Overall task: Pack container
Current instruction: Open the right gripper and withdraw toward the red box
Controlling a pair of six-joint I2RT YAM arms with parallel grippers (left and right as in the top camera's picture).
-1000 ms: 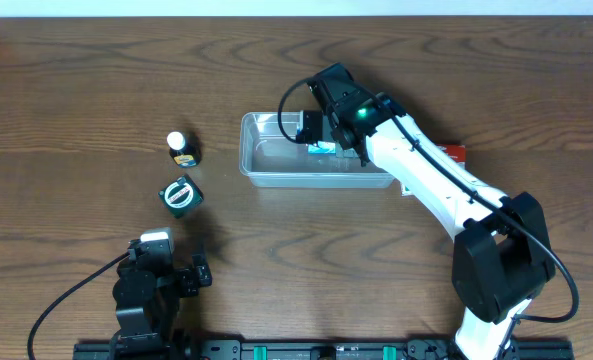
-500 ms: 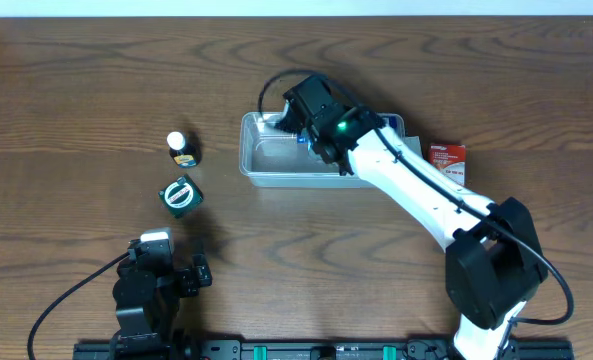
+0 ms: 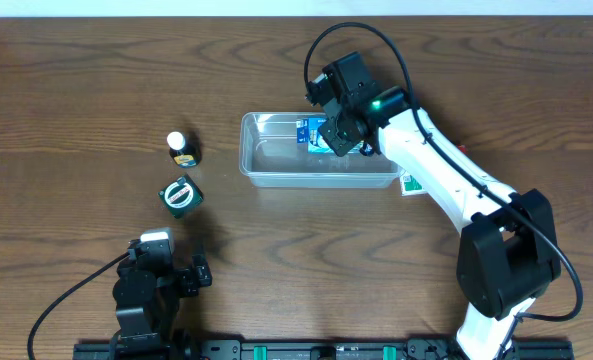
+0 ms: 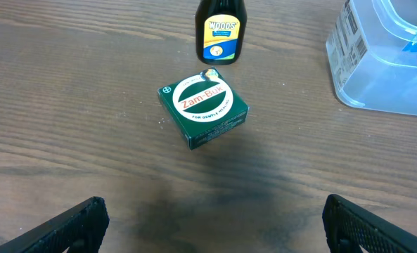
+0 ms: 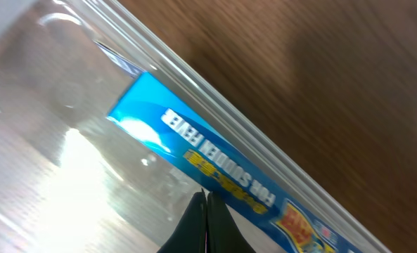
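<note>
The clear plastic container stands mid-table. A blue box lies inside it against the far wall. My right gripper hovers over the container's far side, right over the blue box. In the right wrist view its fingers are pressed together with nothing between them, tips close to the blue box under the container's rim. My left gripper is open and empty near the front edge. A green Zam-Buk box and a small dark bottle stand ahead of it.
The green box and the bottle stand left of the container. A red and white box lies mostly hidden under my right arm at the container's right end. The container's corner shows in the left wrist view.
My right gripper swung a little to the left, then back to the right. The blue box now lies partly uncovered against the far wall. The left arm has not moved.
</note>
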